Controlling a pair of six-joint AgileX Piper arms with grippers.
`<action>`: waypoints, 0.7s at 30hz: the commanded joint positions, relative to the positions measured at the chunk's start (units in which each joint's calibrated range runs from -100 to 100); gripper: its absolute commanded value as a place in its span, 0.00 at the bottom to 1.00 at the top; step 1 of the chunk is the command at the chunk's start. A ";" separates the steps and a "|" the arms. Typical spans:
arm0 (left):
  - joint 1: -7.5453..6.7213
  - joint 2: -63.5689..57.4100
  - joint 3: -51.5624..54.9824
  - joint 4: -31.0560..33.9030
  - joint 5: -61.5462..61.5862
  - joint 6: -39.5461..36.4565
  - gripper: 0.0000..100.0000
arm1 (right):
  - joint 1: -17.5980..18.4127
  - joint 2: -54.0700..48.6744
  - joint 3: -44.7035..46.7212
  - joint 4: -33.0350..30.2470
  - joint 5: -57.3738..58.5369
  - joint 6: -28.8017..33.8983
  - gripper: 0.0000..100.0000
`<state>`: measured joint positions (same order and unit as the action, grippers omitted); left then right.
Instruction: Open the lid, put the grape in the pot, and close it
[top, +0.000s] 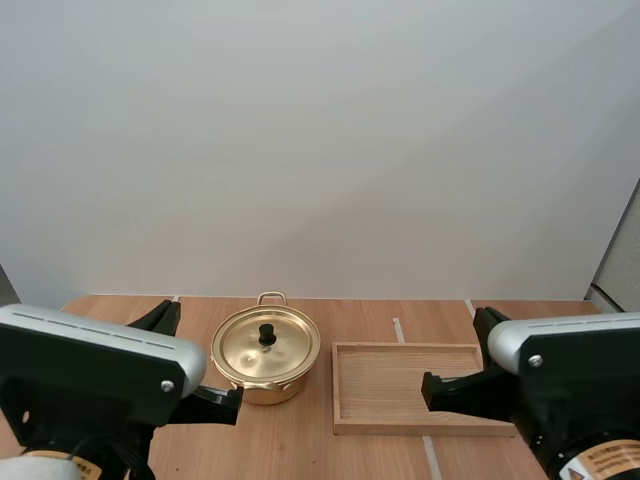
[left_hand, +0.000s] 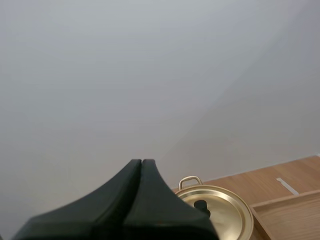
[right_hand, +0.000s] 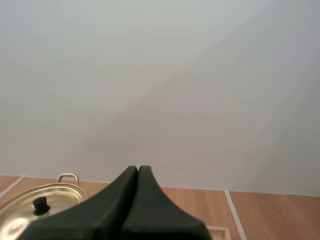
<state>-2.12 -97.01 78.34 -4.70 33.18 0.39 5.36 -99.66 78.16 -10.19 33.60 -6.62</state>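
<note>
The pot (top: 266, 387) stands on the table (top: 300, 445) with its lid (top: 245, 350) on; the wooden tray (top: 400, 390) lies just beside it at three o'clock; our left gripper (left_hand: 141, 162), to the left of the pot, is closed tight, holding nothing; our right gripper (right_hand: 138, 169), at the pot's four o'clock by the tray, likewise.

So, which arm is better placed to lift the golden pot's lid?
Left. In the high view the left arm stands right beside the round golden metal pot, its lid on; the right arm is beyond the shallow wooden tray. The left fingers and right fingers are shut.
</note>
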 joint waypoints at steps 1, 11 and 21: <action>-0.01 -0.31 7.57 0.26 -12.39 -0.33 0.00 | -0.16 -0.34 7.26 -3.36 -9.34 -0.13 0.00; -0.01 -1.51 21.66 0.26 -23.24 -7.29 0.00 | -3.94 -0.34 21.84 -2.03 -14.47 -0.13 0.00; 0.14 -2.99 21.66 0.65 -6.76 -11.99 0.00 | -5.87 -0.34 21.84 3.10 -5.04 -0.13 0.00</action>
<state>-2.12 -99.58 99.78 -4.47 22.25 -10.84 -0.31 -99.66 100.00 -7.70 25.23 -6.62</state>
